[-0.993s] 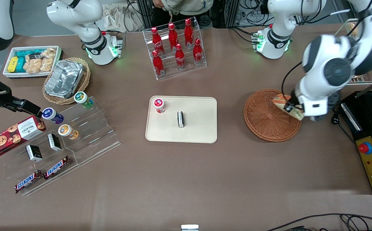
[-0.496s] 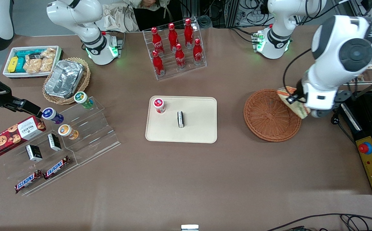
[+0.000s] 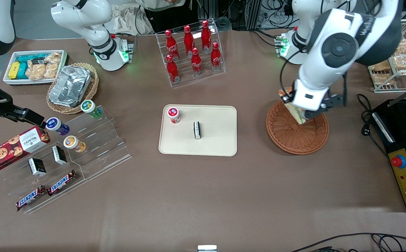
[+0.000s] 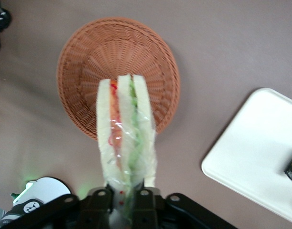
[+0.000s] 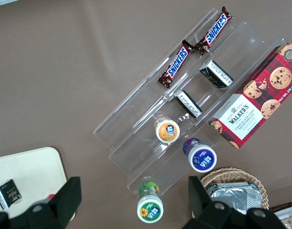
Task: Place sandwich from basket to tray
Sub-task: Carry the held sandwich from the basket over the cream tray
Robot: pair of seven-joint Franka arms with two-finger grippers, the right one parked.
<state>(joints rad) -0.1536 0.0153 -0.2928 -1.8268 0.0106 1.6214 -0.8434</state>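
- Presently, gripper (image 4: pixel 121 194) is clamped on the wrapped sandwich (image 4: pixel 125 138), holding it lifted above the round wicker basket (image 3: pixel 295 138).
- Cream tray (image 3: pixel 216 140) lies well apart, carrying a red-lidded jar (image 3: pixel 173 114) and small black box (image 3: pixel 197 130).

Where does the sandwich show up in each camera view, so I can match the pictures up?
Front view: the sandwich hangs from the gripper above the basket, at its rim farther from the front camera.
Left wrist view: the sandwich sits clamped between the fingers, cut edge outward, over the basket.
Right wrist view: not in it.
Shared landmark: the tray.
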